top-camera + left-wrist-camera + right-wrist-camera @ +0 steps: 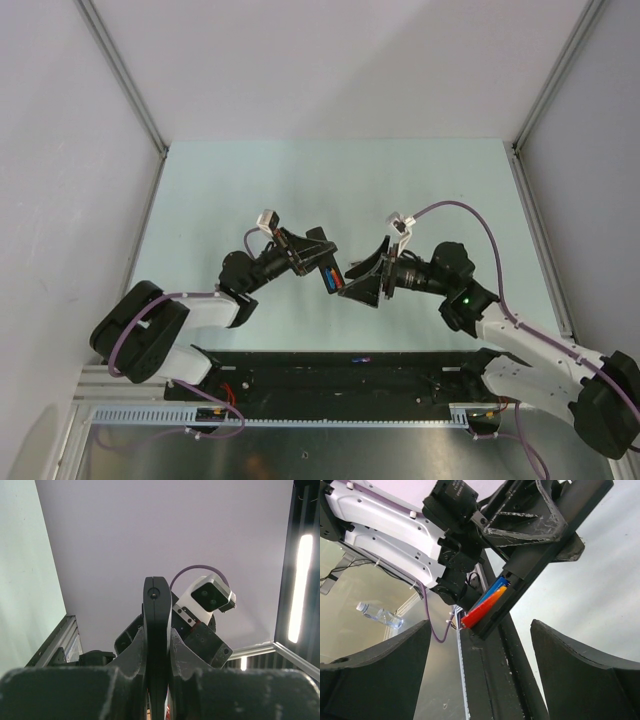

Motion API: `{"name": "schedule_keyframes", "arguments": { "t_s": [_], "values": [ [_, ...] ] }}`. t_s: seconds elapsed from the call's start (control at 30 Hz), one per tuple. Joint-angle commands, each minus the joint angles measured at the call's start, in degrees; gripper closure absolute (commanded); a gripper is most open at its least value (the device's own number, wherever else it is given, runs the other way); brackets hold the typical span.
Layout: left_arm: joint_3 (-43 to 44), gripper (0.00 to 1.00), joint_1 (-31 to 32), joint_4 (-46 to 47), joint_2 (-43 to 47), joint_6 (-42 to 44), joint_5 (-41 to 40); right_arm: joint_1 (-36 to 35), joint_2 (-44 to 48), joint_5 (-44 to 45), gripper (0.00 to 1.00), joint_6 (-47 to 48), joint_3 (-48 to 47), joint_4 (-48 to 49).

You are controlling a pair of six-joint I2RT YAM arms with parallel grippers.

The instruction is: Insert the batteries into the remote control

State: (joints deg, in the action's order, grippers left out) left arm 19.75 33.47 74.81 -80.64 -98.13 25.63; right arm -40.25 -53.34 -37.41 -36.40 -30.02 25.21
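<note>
My left gripper (318,260) is shut on the black remote control (156,610), held up off the table and seen edge on between the fingers in the left wrist view. The remote control (540,565) has its open bay turned to the right wrist camera. Two batteries lie side by side in the bay, a red-orange one (482,609) and a blue one (495,586); from above they show as a small coloured patch (327,274). My right gripper (481,630) is open, its fingers apart just short of the remote's lower end, with nothing between them.
The black base rail (300,375) runs along the near table edge, and a small bluish cylinder (358,357) lies on it. A metal surface with a plastic bottle (380,616) shows below the table. The right wrist camera (210,595) faces my left gripper closely.
</note>
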Motion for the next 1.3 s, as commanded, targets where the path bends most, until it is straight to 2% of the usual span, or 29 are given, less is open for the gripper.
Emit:
{"name": "schedule_keyframes", "arguments": {
  "t_s": [0.0,0.3,1.27],
  "values": [
    [1.96,1.00,0.28,19.06,1.45,-1.10,0.30,0.52,-1.50,-1.09,0.16,0.63,0.14,3.44],
    [0.91,1.00,0.54,18.80,2.77,-1.01,0.48,1.05,-3.79,-0.65,0.23,-0.86,0.31,5.64],
    [0.64,1.00,1.95,18.80,4.88,-0.31,0.56,2.11,-8.79,-1.53,0.31,-6.31,0.31,10.56]
  ]
}}
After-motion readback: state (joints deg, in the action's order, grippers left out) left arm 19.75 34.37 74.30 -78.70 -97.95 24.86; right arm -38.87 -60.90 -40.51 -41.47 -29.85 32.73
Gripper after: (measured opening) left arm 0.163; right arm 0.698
